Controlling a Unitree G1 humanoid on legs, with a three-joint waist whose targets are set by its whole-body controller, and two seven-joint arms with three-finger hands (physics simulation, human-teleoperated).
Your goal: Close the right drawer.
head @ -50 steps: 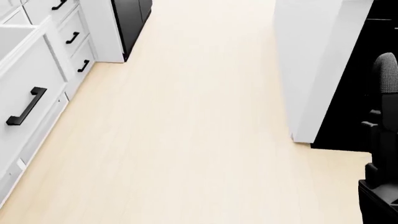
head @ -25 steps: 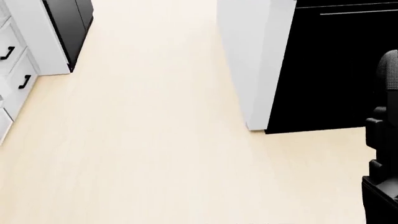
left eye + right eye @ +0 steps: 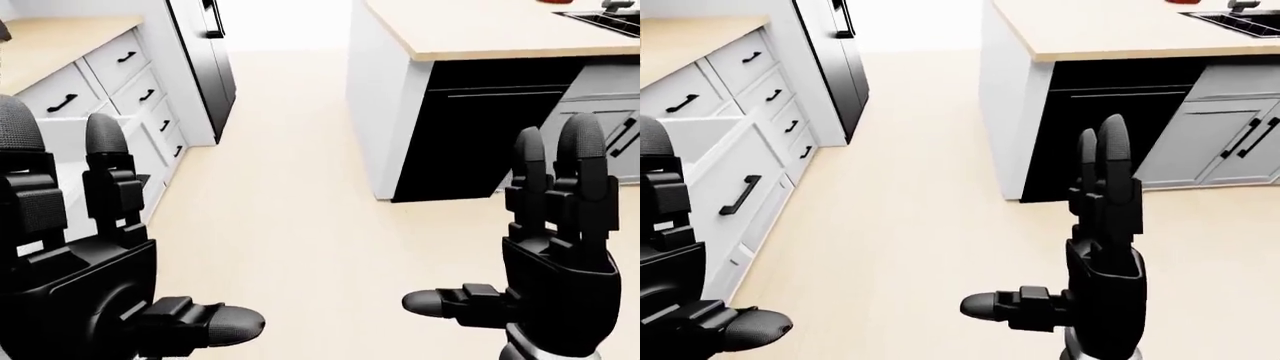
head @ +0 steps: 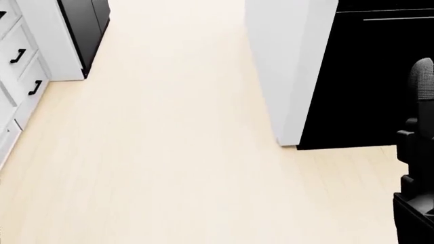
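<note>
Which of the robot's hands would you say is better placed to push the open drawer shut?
Left, probably. The open drawer juts out at the view's left, beside the left hand; the right hand hangs across the aisle.

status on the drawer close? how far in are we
Done: nothing yet; the open drawer juts out of the white cabinet run at the right-eye view's left. In hand: approach only; left hand and right hand are raised, fingers spread, holding nothing, neither touching the drawer. Left: reach its front, probably near the black handle, and push it flush.
</note>
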